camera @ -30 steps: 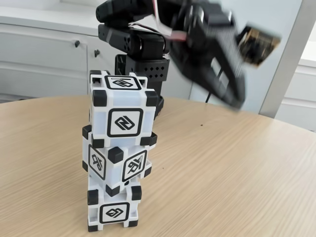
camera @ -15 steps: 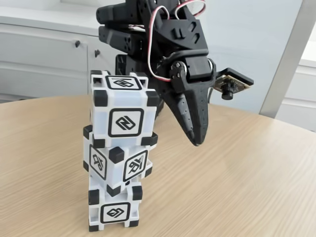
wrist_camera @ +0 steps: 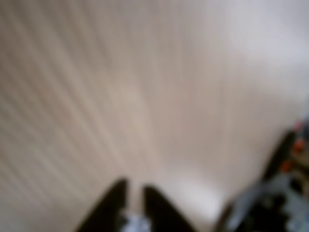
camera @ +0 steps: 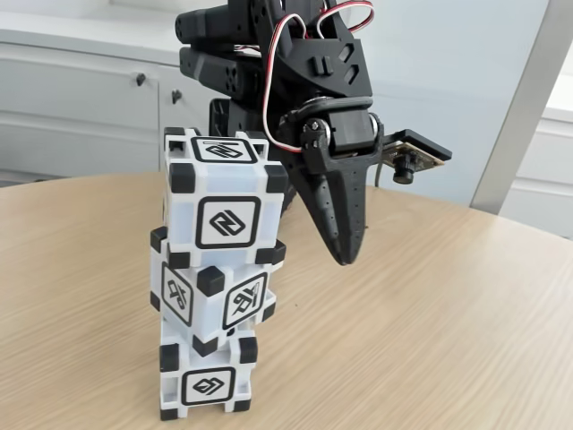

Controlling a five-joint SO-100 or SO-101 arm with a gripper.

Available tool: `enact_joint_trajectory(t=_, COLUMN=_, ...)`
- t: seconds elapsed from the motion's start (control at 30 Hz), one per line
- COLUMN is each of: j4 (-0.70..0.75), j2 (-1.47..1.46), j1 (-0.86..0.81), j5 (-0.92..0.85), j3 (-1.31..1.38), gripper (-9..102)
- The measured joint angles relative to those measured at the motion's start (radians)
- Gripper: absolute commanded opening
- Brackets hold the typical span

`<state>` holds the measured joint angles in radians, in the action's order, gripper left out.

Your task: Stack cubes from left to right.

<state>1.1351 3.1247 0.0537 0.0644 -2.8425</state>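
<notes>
Your wooden table [camera: 430, 305] carries three stacked cubes [camera: 218, 278], middle one twisted, while your hand [camera: 338, 255] hangs beside them, closed and empty.

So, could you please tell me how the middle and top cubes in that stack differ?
The middle white plastic cube with black corners is turned corner-on to the fixed camera; the top white plastic cube faces it nearly square. Their face glyphs differ. The middle carries a cube; the top carries nothing. Both share black-framed glyph faces.
</notes>
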Motion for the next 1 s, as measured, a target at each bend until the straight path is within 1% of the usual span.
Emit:
enact_joint_trajectory(t=0.1, j4=0.002, j2=0.0, j1=-0.014, j5=0.021, j3=0.0, gripper=0)
enact_joint_trajectory(t=0.27, j4=0.002, j2=0.0, j1=-0.158, j5=0.048, j3=0.0, gripper=0)
enact_joint_trajectory(t=0.37, j4=0.002, j2=0.0, j1=-0.198, j5=0.057, j3=0.0, gripper=0)
enact_joint_trajectory(t=0.43, j4=0.002, j2=0.0, j1=-0.218, j5=0.072, j3=0.0, gripper=3)
enact_joint_trajectory(t=1.0, j4=0.002, j2=0.0, j1=-0.227, j5=0.064, j3=0.0, gripper=2)
